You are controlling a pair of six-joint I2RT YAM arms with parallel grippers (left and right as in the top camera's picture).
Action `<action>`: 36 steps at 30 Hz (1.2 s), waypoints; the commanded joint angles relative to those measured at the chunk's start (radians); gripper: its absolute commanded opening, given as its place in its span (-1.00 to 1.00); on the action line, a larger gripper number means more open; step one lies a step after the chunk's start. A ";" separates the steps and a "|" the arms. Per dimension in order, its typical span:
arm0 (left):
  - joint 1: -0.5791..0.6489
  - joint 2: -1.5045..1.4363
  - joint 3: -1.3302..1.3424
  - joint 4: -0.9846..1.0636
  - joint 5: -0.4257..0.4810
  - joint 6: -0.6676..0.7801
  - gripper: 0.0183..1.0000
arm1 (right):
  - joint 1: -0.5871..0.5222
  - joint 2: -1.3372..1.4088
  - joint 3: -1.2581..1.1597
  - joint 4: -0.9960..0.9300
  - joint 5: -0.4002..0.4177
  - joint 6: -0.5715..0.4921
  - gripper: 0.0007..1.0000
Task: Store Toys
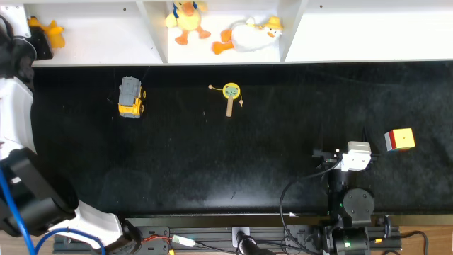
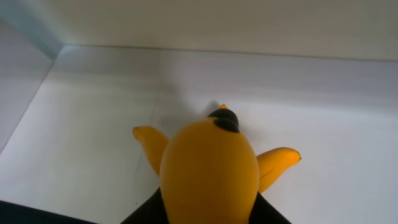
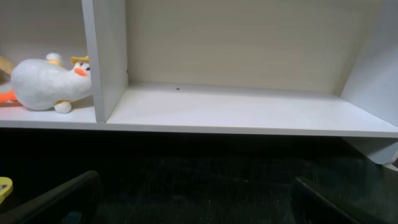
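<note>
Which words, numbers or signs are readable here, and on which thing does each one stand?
None can be read. The toy truck, the rattle, the cube, the white duck and the yellow duck bear no legible writing; any small marks are too fine to tell.

A matte black, felt-like table covering (image 1: 212,163) spread across the whole work surface. At its near edge a thin black cable (image 1: 282,198) curled in a loop, and a bright blue cable (image 1: 10,209) ran down the left corner.
</note>
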 commanded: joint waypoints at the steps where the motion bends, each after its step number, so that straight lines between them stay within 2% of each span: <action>1: -0.004 0.013 0.031 0.001 0.003 -0.022 -0.63 | -0.006 -0.008 -0.012 0.006 0.000 0.007 0.99; 8: -0.005 0.041 0.031 -0.017 0.004 -0.022 -0.60 | -0.006 -0.008 -0.012 0.006 0.000 0.007 0.98; 9: -0.006 0.046 0.031 -0.017 0.003 -0.022 -0.50 | -0.006 -0.008 -0.012 0.006 0.000 0.007 0.99; 10: -0.008 0.051 0.031 -0.016 0.004 -0.022 -0.18 | -0.006 -0.008 -0.012 0.005 0.000 0.006 0.99; 12: -0.010 0.055 0.031 -0.013 0.003 -0.022 0.14 | -0.006 -0.008 -0.012 0.006 0.000 0.007 0.99; 13: -0.012 0.056 0.031 -0.011 0.003 -0.022 0.50 | -0.006 -0.008 -0.012 0.005 0.000 0.007 0.99; 14: -0.014 0.057 0.031 -0.009 0.003 -0.022 0.75 | -0.006 -0.008 -0.012 0.005 0.000 0.007 0.99; 19: -0.017 0.057 0.031 0.009 0.003 -0.022 0.79 | -0.006 -0.008 -0.012 0.005 0.000 0.007 0.99; 22: -0.017 0.057 0.031 0.022 0.003 -0.022 0.91 | -0.006 -0.008 -0.012 0.005 0.000 0.007 0.99; 29: -0.017 0.057 0.031 0.037 0.003 -0.023 0.99 | -0.006 -0.008 -0.012 0.005 0.000 0.007 0.99; 36: -0.017 0.057 0.031 0.044 0.003 -0.023 1.00 | -0.006 -0.008 -0.012 0.006 0.000 0.007 0.99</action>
